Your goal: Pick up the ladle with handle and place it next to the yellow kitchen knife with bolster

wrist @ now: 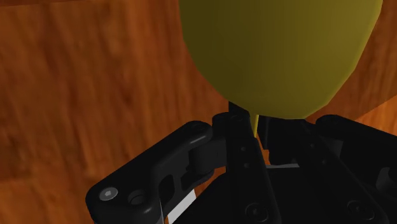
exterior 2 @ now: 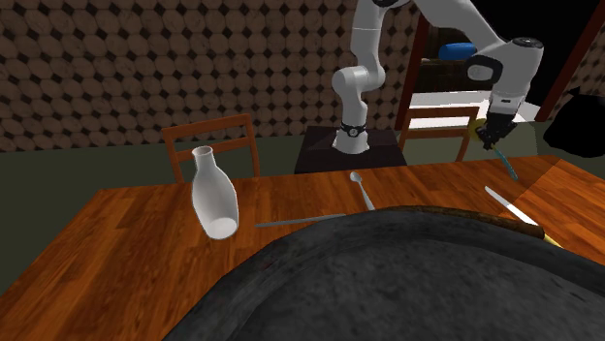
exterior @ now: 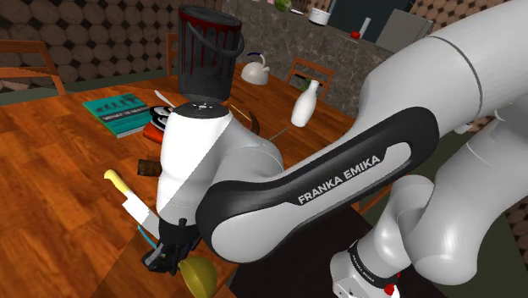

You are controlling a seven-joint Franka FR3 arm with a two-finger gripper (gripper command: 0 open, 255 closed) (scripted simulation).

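My gripper [exterior: 172, 251] is shut on the ladle [exterior: 200, 273], which has an olive-yellow bowl and a thin teal handle. It hangs low over the wooden table [exterior: 59, 178] near the front edge, just past the knife's blade tip. The knife [exterior: 127, 196] lies flat, with a yellow handle and white blade. In the wrist view the ladle's bowl [wrist: 280, 51] juts out ahead of the fingers [wrist: 191, 146], which clasp its thin stem. From across the table, the gripper [exterior 2: 493, 131] holds the teal handle [exterior 2: 505, 161] above the knife [exterior 2: 511, 206].
A black bucket [exterior: 207, 51], teal book [exterior: 118, 114], white bottle [exterior: 305, 103], kettle [exterior: 256, 69] and small brown object [exterior: 149, 167] stand further back on the table. A spoon [exterior 2: 361, 186] lies near the dark stand [exterior 2: 351, 147]. Chairs [exterior 2: 208, 140] line the table.
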